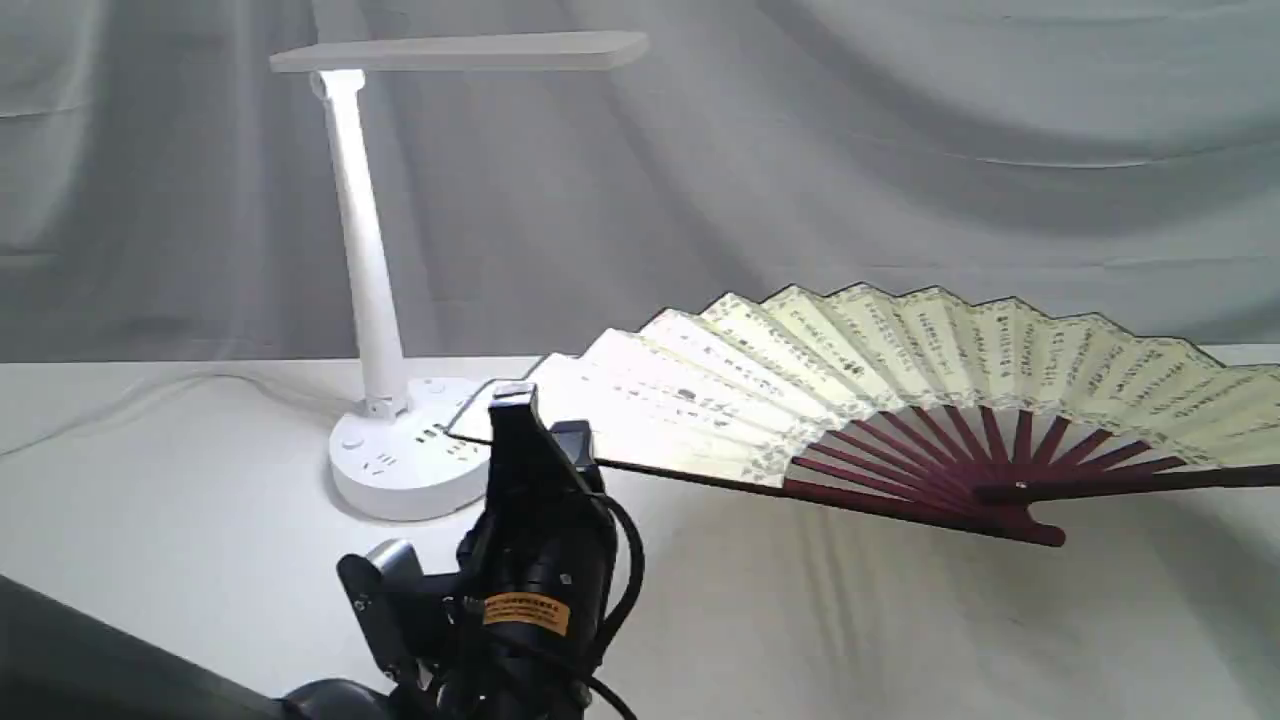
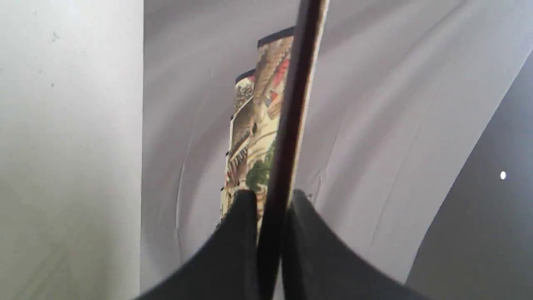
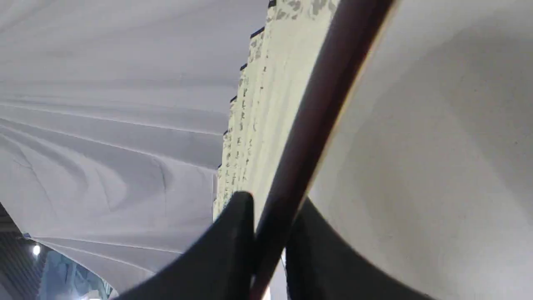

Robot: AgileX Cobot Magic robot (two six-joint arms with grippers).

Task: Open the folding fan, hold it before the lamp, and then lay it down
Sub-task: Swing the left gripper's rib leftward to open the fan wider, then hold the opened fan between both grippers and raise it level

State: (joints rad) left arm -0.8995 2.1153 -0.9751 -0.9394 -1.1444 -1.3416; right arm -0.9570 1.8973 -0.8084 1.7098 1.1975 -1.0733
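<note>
The folding fan point(image 1: 900, 370) is spread wide and held above the table, calligraphy face towards the exterior camera, maroon ribs meeting at the pivot point(image 1: 1020, 495). Its left tip hangs over the round base of the white lamp point(image 1: 362, 240), which stands at the back left. My left gripper point(image 1: 548, 425) is shut on the fan's left guard; in the left wrist view that gripper point(image 2: 270, 204) pinches the dark guard, with the fan point(image 2: 254, 125) showing its painted side. My right gripper point(image 3: 272, 208) is shut on the other guard beside the fan point(image 3: 258, 125). The exterior view cuts off the right gripper.
The table top is white, and grey draped fabric point(image 1: 900, 150) hangs behind it. The lamp's cord point(image 1: 120, 405) trails off to the left. My left arm's dark body point(image 1: 530, 600) fills the lower middle of the exterior view.
</note>
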